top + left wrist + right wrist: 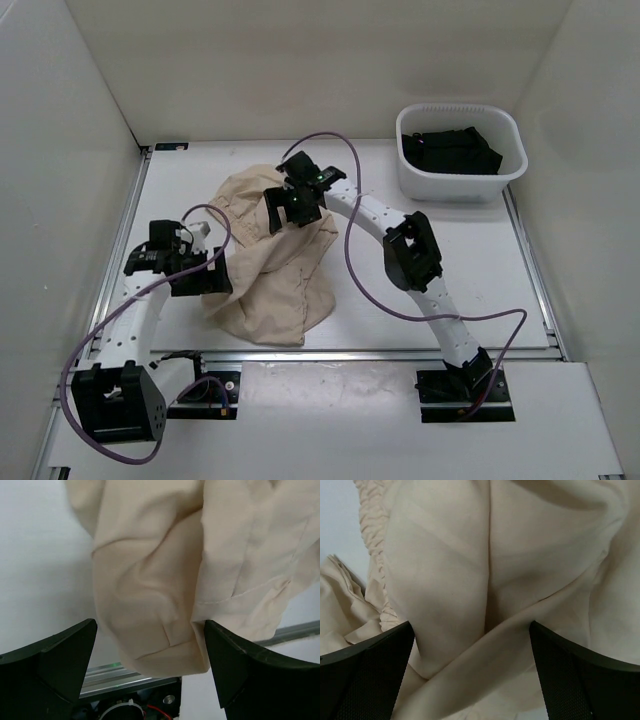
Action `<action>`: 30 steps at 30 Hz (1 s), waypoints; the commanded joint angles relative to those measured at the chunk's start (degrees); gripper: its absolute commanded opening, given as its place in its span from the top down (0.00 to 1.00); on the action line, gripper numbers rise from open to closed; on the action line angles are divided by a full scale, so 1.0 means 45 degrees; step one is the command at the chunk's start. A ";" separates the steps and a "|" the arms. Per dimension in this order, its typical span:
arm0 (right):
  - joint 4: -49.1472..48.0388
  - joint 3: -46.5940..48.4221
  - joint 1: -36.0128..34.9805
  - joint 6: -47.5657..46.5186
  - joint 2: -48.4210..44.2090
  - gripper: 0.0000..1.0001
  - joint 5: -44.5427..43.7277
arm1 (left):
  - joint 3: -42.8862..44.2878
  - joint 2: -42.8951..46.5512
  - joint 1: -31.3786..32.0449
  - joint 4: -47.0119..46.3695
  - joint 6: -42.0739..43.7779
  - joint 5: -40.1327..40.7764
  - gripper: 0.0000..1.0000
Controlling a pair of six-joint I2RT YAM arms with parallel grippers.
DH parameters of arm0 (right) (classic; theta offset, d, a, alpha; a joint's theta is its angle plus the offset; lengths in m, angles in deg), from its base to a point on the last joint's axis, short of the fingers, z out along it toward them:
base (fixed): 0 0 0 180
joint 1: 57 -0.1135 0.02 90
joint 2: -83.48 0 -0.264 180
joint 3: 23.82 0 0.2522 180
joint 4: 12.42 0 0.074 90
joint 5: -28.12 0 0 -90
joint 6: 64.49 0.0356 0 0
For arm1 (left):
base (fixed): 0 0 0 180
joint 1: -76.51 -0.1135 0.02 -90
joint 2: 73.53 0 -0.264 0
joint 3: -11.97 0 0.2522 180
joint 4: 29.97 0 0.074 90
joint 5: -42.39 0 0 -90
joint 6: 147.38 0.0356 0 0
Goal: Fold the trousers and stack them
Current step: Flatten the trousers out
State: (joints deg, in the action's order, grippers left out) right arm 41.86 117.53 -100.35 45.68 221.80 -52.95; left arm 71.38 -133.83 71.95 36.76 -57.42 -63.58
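Note:
The light beige trousers (270, 262) lie in a crumpled heap in the middle of the table. My left gripper (208, 277) is at the heap's left edge. In the left wrist view (150, 665) its jaws stand wide open with a folded hem of the trousers (165, 605) between the fingers (55, 655). My right gripper (292, 205) is over the heap's far part. In the right wrist view (470, 670) its jaws are wide open just above folds of the trousers (485, 570), whose gathered waistband (375, 555) shows at the left.
A white bin (510, 135) holding dark clothes (450, 150) stands at the back right. Aluminium rails (380, 352) edge the table. White walls enclose the workspace. A purple cable (350, 270) loops beside the right arm.

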 commanded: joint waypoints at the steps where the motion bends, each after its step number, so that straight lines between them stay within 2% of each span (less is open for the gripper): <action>1: -0.0331 0.0066 -0.0229 0.0615 -0.0328 0.01 0.0222 | -0.0767 0.0060 0.0503 0.0201 0.0007 -0.0456 0.00; 3: -0.0467 0.0065 -0.0229 0.0810 -0.0016 0.08 0.0223 | -0.0906 -0.0135 0.0640 0.0201 0.0007 -0.0456 0.00; 5: -0.0467 0.0065 -0.0346 0.0949 0.0296 0.27 0.0397 | -0.1197 -0.0274 0.0759 0.0201 0.0007 -0.1059 0.02; 6: -0.0603 0.0065 -0.0346 0.1123 0.0297 0.57 0.0515 | -0.1199 -0.0274 0.0913 0.0201 0.0007 -0.1235 0.14; 7: -0.0604 0.0200 -0.0346 0.1299 0.0297 0.74 0.0516 | -0.1315 -0.0448 0.1070 0.0201 0.0007 -0.1372 0.26; 9: -0.0370 0.0475 -0.0346 0.1301 0.0123 1.00 0.0244 | -0.1432 -0.0585 0.1071 0.0085 0.0007 -0.1374 0.63; 10: -0.0196 0.0591 -0.0192 0.1301 -0.0072 1.00 -0.0106 | -0.1433 -0.0760 0.1071 0.0084 0.0007 -0.1258 0.74; 13: -0.0194 -0.0106 0.0334 0.1571 -0.1554 1.00 -0.0478 | -0.1278 -0.0879 0.1071 -0.0400 0.0007 -0.0226 0.80; 14: -0.0194 -0.0440 0.0531 0.1709 -0.2661 1.00 -0.0770 | -0.1045 -0.0879 0.1071 -0.0539 0.0007 0.0707 0.82; 16: -0.0194 -0.1434 0.1136 0.2176 -0.4032 1.00 -0.2097 | -0.0693 -0.0879 0.0780 -0.1142 0.0007 0.1940 0.82; 17: -0.0194 -0.2947 0.1331 0.2353 -0.5624 1.00 -0.2604 | -0.0208 -0.0744 0.0121 -0.1339 0.0007 0.2817 0.84; 19: -0.0370 -0.4809 0.1917 0.2763 -0.8085 1.00 -0.3464 | 0.0419 -0.0567 -0.0702 -0.1711 0.0007 0.3293 0.84; 20: -0.0370 -0.6636 0.2074 0.2920 -0.8855 1.00 -0.4281 | 0.0790 -0.0567 -0.1518 -0.1713 0.0007 0.3294 0.84; 21: -0.0215 -0.7505 0.2211 0.3038 -0.9540 1.00 -0.4540 | 0.1528 -0.0567 -0.1855 -0.1713 0.0007 0.3294 0.84; 22: -0.0020 -0.8306 0.2367 0.3290 -1.0649 1.00 -0.4543 | 0.1864 -0.0567 -0.2148 -0.1713 0.0007 0.3294 0.84; 24: 0.0797 -1.0487 0.2368 0.3759 -1.1496 1.00 -0.4428 | 0.2760 -0.0684 -0.2542 -0.1421 0.0007 0.3449 0.84; 27: 0.1755 -1.2565 0.2368 0.4872 -1.2979 0.90 -0.3627 | 0.3757 -0.0684 -0.2542 -0.1070 0.0007 0.3742 0.85; 28: 0.1875 -1.3906 0.2368 0.5145 -1.3294 0.86 -0.3393 | 0.3994 -0.0684 -0.2542 -0.0952 0.0007 0.3743 0.85; 30: 0.1876 -1.5067 0.2368 0.5597 -1.4247 0.52 -0.3001 | 0.4579 -0.0684 -0.2542 -0.0408 0.0007 0.2814 0.85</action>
State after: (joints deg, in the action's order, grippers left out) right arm 44.61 57.36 -89.12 66.07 157.92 -68.67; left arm 88.14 -138.07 60.35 31.02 -57.72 -49.46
